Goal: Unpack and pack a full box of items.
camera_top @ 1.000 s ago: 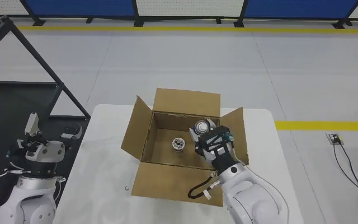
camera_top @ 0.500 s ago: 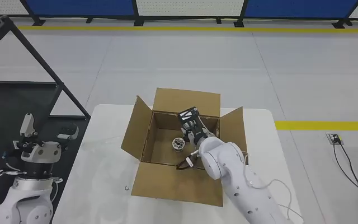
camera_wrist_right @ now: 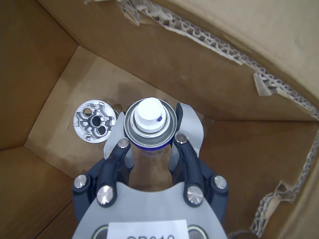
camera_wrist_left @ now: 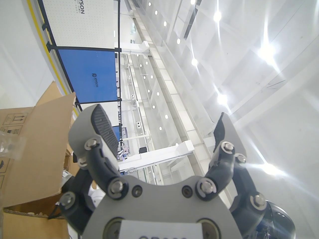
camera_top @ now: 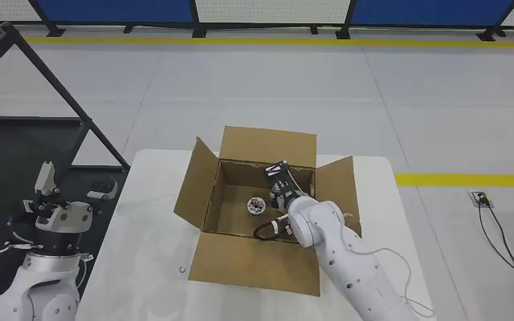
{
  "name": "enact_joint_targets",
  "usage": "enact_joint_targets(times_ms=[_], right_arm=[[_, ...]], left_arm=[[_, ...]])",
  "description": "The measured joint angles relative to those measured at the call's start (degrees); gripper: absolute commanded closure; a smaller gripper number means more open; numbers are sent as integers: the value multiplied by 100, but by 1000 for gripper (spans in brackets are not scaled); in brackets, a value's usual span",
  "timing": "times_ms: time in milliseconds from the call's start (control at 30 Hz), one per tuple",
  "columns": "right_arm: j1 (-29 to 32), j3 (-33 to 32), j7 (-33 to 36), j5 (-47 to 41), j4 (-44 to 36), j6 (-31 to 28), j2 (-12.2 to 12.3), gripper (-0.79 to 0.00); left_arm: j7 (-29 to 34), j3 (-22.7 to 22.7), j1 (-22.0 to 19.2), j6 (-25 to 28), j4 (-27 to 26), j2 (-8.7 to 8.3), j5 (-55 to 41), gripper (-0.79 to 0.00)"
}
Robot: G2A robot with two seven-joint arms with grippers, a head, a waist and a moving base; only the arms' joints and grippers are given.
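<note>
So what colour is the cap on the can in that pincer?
White cap on a silver-topped can; clearest in the right wrist view.

A factory hall: yellow floor line (camera_top: 241, 40), blue partition panels (camera_top: 112, 10), high roof with rows of ceiling lights (camera_wrist_left: 217, 15).

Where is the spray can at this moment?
In the right wrist view, the spray can is inside the cardboard box, gripped by the right gripper, beside a round metal part.

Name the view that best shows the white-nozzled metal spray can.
The right wrist view: the spray can, seen from above, sits clamped in the right gripper inside the brown cardboard box. In the top view the arm covers it; the left wrist view faces the ceiling.
</note>
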State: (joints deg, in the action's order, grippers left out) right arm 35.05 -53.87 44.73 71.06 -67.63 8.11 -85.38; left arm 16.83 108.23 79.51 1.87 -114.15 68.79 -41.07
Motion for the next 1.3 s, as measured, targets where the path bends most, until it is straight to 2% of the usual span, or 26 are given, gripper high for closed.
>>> enact_joint_targets(times_ms=[67,100,333,633,800,900,1067,1300], right_arm=[[17,-17,-26,-13,49,-55,-6,-215],[25,-26,-32,-18,61,-81,-7,-256],[115,-88,-40,69,-15,-213,-8,-314],[330,-182,-84,197,-261,-317,7,-339],[375,-224,-56,228,-310,-350,3,-388],[394,-246,-63,232,-326,-373,-3,-499],[419,-276,-106,232,-355,-397,-17,-613],[509,-342,-170,306,-578,-365,-21,-656]], left_arm=[[-3,-21,-12,-1,4,0,15,-785],[-5,-27,-16,-1,9,0,18,-785],[-32,-53,-29,-10,19,-1,42,-785],[-47,-69,-50,-27,12,-4,60,-785],[-36,-83,-67,-38,14,-6,73,-785],[-37,-84,-71,-41,17,-7,72,-785],[-43,-72,-66,-25,23,-8,67,-785],[-38,-66,-57,-26,25,-9,57,-785]])
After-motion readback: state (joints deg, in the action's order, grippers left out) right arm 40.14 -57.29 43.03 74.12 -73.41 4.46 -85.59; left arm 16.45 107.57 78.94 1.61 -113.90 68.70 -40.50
